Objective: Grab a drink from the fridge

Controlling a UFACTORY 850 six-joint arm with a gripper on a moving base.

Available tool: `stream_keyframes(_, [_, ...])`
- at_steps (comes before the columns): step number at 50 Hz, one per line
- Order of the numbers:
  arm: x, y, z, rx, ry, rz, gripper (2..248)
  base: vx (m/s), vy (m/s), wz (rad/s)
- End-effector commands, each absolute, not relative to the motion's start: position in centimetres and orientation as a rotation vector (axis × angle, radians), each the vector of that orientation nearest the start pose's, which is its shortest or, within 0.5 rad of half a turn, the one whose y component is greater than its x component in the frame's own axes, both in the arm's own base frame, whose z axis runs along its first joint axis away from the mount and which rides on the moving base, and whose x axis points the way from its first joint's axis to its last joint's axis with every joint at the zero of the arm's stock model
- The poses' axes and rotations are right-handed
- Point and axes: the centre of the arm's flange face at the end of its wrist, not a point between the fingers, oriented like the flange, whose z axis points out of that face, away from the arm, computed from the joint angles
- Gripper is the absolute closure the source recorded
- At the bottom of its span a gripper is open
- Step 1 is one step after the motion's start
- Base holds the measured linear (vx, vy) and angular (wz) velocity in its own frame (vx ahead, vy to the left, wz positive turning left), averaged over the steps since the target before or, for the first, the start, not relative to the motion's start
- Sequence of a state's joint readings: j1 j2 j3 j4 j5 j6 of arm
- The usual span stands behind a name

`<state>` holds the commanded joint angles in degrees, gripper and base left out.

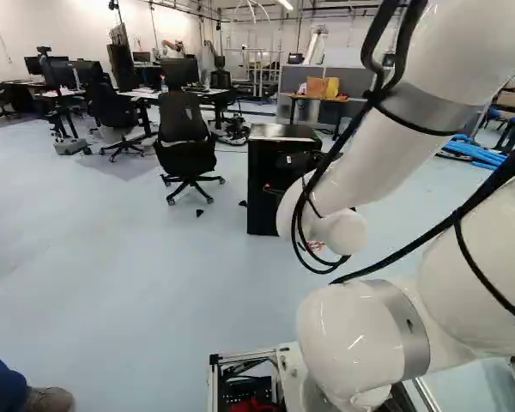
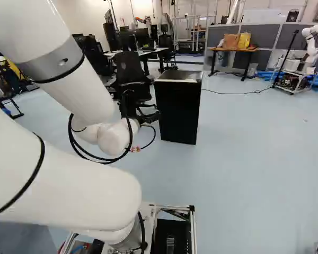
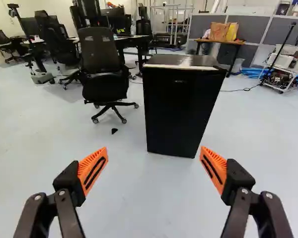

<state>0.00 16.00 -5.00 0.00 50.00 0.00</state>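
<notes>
Closing in on the black fridge [image 2: 177, 114] looks like the step in hand. It stands upright on the pale floor [image 3: 44, 124], ahead of the gripper [image 3: 154, 150] and well apart from it. The gripper is spread wide, its orange pads [image 3: 92, 168] far apart with nothing between them. The drink is out of sight, presumably behind the shut door [image 3: 178, 114].

In the wrist view the fridge sits slightly off the gripper's centre line, on the side away from the office chair [image 3: 105, 82]. A small correction toward the fridge's far side, done while there is room, should serve better than a late swerve. The base would do well to come up square to the door's front bottom edge, halting short enough for the door to swing and for the white arm [image 2: 63, 180] to bend.

No handle shows clearly, and the hinge side cannot be told. The upright edges and the front top edge, under the pale strip [image 3: 181, 67], deserve a closer look before any contact. Once the opening edge is known, one finger hooked behind it and a slow, curved pull would probably suit; a straight tug could drag or tip the fridge. The black cables [image 1: 498, 178] looped along the arm need slack, clear of the top corners and the chair.
</notes>
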Motion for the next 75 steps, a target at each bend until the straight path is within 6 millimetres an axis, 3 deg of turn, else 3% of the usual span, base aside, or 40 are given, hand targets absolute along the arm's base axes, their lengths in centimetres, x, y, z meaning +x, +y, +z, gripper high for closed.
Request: stream_keyframes(75, [27.03, 0.0, 36.56, -2.558, 0.0, -1.824, 3, 0.071, 0.04, -0.01])
